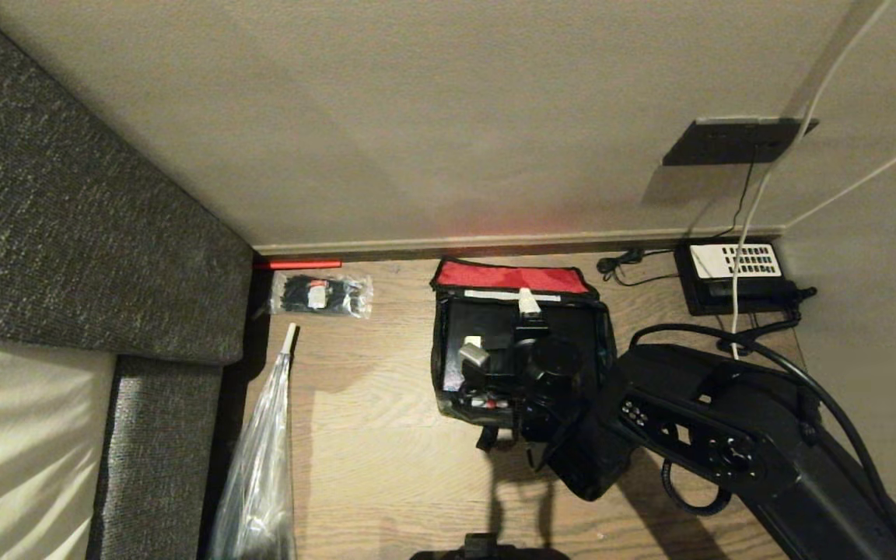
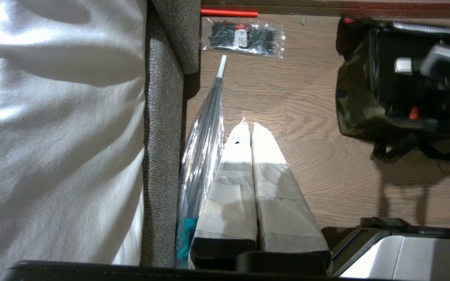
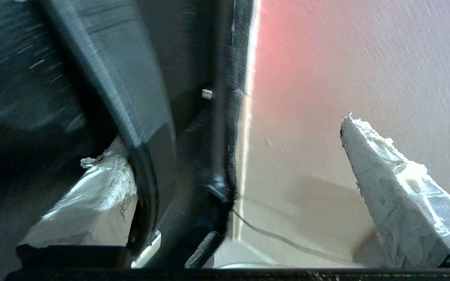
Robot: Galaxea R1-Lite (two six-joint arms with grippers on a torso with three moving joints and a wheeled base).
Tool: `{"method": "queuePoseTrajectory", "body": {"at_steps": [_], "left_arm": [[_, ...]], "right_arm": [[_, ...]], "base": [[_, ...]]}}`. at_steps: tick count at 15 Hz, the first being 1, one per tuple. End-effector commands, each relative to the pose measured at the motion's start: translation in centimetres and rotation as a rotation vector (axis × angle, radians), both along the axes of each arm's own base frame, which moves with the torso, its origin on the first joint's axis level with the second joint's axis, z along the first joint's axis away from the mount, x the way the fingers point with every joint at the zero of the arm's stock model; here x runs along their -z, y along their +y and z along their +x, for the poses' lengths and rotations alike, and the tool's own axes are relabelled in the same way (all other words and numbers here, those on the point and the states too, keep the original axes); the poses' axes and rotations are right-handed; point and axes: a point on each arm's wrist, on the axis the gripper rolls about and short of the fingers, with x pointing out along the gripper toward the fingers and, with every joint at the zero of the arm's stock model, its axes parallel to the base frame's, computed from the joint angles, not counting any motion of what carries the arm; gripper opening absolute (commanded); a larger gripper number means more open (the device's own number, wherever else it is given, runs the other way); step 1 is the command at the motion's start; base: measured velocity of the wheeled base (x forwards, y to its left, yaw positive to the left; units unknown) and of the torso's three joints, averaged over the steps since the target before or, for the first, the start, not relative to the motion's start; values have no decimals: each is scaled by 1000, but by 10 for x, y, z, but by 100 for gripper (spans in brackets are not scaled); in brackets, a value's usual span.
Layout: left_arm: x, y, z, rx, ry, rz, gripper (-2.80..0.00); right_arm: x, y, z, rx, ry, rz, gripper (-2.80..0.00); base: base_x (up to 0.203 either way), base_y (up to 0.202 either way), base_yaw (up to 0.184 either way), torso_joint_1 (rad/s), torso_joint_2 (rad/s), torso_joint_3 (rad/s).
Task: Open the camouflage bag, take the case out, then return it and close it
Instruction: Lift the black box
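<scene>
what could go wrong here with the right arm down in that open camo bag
1. The right gripper sits inside the open camouflage bag with its fingers spread wide; pulling out, a finger could snag the black rim or strap and drag the soft bag.
2. The red-lined lid leans against the wall; a nudge could drop it onto the arm.
3. The phone and its cords lie close by the right arm, so a swing might catch them.

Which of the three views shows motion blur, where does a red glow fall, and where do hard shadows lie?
Right wrist view: streaky motion blur over the dark surfaces, pink-red tint on the wall. Head view: red glow on the wall above the camouflage bag; the right arm's hard shadow lies on the floor. Left wrist view: sharp, with glare on the white sheet.
</scene>
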Motion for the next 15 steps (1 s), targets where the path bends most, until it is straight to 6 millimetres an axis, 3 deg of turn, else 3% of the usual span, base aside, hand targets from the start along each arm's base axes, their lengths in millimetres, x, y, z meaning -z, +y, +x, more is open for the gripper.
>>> {"method": "queuePoseTrajectory", "body": {"at_steps": [1, 15], "left_arm": [[1, 0, 0, -1, 3, 0, -280], [1, 0, 0, -1, 3, 0, -280]], "right_arm": [[5, 4, 9, 20, -35, 34, 0], [5, 0, 19, 76, -57, 62, 0]], "base": [[0, 0, 0, 0, 0, 0], [0, 0, 0, 0, 0, 0]]}}
